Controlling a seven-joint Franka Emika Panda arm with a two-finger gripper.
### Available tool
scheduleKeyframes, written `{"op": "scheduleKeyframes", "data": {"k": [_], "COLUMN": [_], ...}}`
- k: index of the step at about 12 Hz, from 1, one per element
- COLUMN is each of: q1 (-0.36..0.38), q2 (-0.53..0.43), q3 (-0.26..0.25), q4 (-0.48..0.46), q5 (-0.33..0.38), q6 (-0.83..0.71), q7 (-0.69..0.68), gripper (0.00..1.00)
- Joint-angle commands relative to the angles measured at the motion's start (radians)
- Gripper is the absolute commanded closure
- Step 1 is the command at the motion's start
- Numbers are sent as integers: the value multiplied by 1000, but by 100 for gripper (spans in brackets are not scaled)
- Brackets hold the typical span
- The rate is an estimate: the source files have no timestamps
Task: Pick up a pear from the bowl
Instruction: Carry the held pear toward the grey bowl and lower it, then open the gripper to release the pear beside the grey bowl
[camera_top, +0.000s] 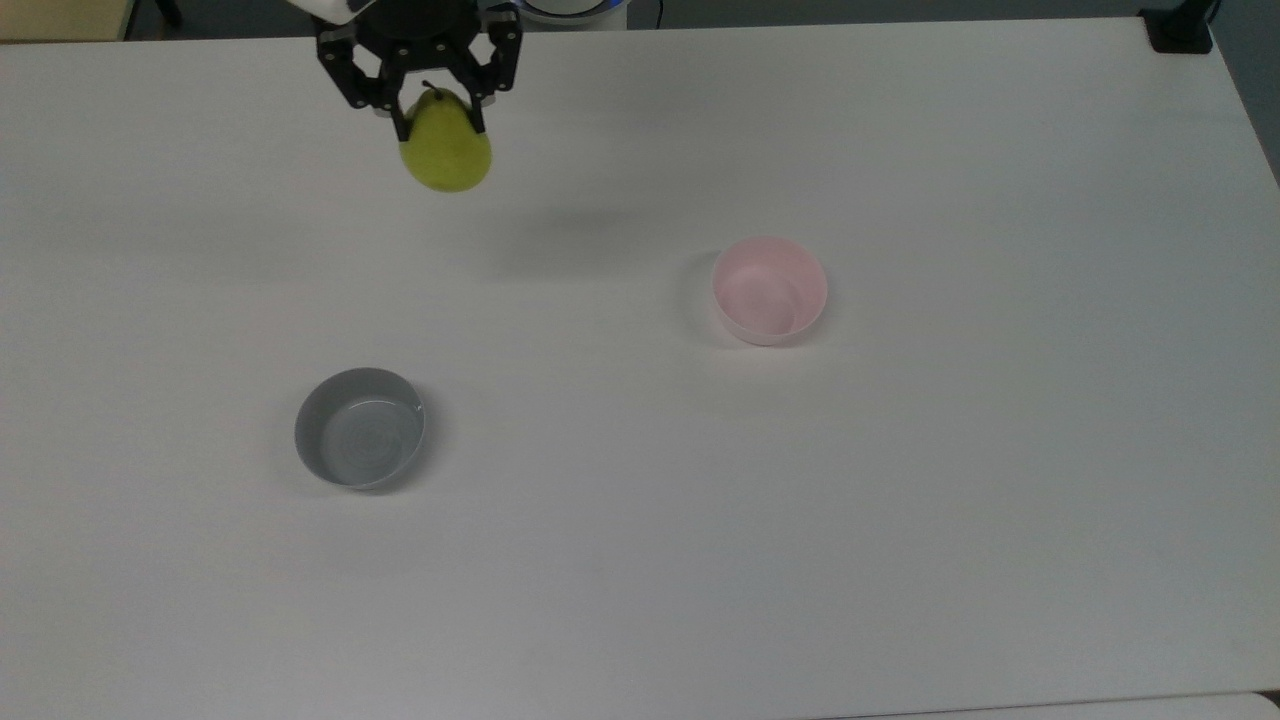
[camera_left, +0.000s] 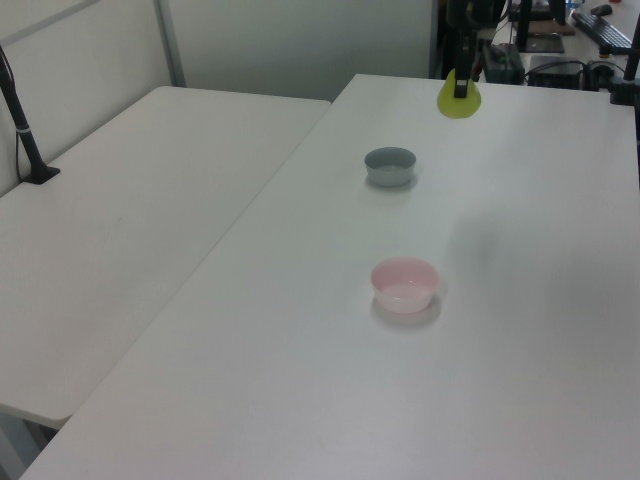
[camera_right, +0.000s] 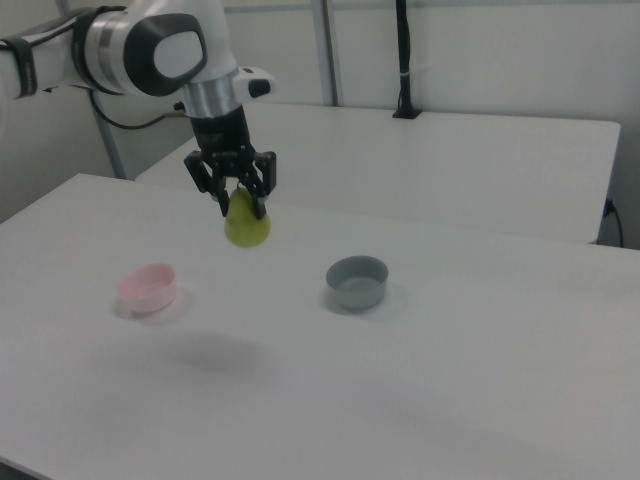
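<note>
Top view: pear (camera_top: 446, 153) hangs in the air, stem up, grasped at its narrow upper part by the gripper (camera_top: 437, 118), its black fingers (camera_top: 401, 122) clenched on either side of the fruit. It is clear of the bench (camera_top: 900, 500), near the far edge toward the top view's left, with a faint shadow on the surface below. Pink bowl (camera_top: 769, 290) sits well apart, toward the top view's right, and holds nothing. Grey bowl (camera_top: 360, 428) stands nearer the camera, also holding nothing. Right view shows the pear (camera_right: 246, 225) high above the bench, between the pink bowl (camera_right: 148, 287) and grey bowl (camera_right: 357, 281), held by the gripper (camera_right: 239, 203) on the white arm (camera_right: 150, 45). Left view places the pear (camera_left: 459, 100) beyond the grey bowl (camera_left: 390, 165).
</note>
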Motion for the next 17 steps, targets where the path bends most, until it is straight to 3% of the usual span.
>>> {"op": "scheduleKeyframes", "data": {"k": [1,11,15,16,17], "q1": [-27,-130,-145,-145,-147], "q2": [32,155,238,252,250], "q3": [-22,-22,-22,-22,-22], "q4": [-22,-250,-255,-250,-246], "q5": [30,33,87,91,93], "q6": [52,417,497,510,505], "q7": [-28,-49,-41,-38,-41], "gripper": [95,95,95,87,65]}}
